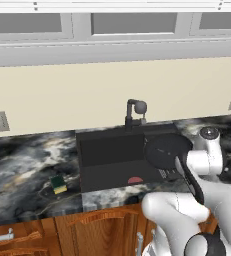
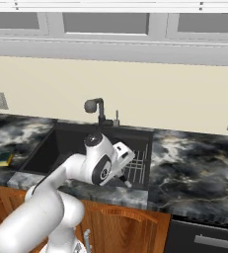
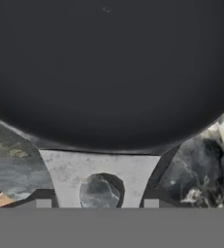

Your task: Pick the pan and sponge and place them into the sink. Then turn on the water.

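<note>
The black pan point(image 1: 166, 150) hangs tilted over the right part of the black sink point(image 1: 107, 150), its thin handle point(image 1: 189, 180) running back toward the arm. My gripper point(image 1: 183, 167) is shut on the pan; in the hand view the pan's dark bowl point(image 3: 108, 72) and its grey handle plate point(image 3: 99, 169) sit between the fingertips point(image 3: 43, 203). The yellow sponge with a green top point(image 1: 58, 184) lies on the counter left of the sink, also seen as the sponge point(image 2: 4, 159) at the far left. No water stream is in view at the faucet point(image 1: 136, 111).
A red drain piece point(image 1: 134, 180) lies on the sink floor. A wire dish rack point(image 2: 137, 170) stands in the basin's right side under my hand. Marble counter point(image 2: 194, 163) stretches right of the sink, with a black dishwasher point(image 1: 102, 230) below.
</note>
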You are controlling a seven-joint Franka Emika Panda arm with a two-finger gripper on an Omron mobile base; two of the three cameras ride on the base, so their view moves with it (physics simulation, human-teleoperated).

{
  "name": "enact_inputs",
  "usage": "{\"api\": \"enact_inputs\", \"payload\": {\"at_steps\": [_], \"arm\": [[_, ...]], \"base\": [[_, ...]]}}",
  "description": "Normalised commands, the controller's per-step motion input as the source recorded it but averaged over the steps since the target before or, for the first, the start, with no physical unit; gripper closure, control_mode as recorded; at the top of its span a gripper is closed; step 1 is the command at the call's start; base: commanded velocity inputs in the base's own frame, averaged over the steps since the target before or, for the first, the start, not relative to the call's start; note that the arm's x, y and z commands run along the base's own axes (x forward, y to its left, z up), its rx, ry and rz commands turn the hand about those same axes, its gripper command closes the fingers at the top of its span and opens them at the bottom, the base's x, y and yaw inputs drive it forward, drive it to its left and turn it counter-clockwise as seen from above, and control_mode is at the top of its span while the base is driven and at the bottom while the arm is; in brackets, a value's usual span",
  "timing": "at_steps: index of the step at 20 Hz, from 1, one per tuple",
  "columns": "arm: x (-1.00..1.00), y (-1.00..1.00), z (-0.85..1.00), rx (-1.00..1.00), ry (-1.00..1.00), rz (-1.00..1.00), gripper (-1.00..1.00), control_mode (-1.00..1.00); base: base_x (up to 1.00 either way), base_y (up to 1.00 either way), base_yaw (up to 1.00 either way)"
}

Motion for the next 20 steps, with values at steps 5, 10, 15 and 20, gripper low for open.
{"api": "enact_inputs", "payload": {"at_steps": [5, 10, 15, 20], "arm": [[0.0, 0.6, 0.0, -0.12, 0.0, 0.03, 1.0, -1.0], [0.0, 0.61, 0.0, -0.13, 0.0, 0.03, 1.0, -1.0], [0.01, 0.57, 0.0, -0.09, 0.0, 0.03, 1.0, -1.0], [0.04, 0.57, 0.0, -0.06, 0.01, 0.03, 1.0, -1.0]], "base": [[0.0, 0.0, 0.0], [0.0, 0.0, 0.0], [0.0, 0.0, 0.0], [0.0, 0.0, 0.0]]}}
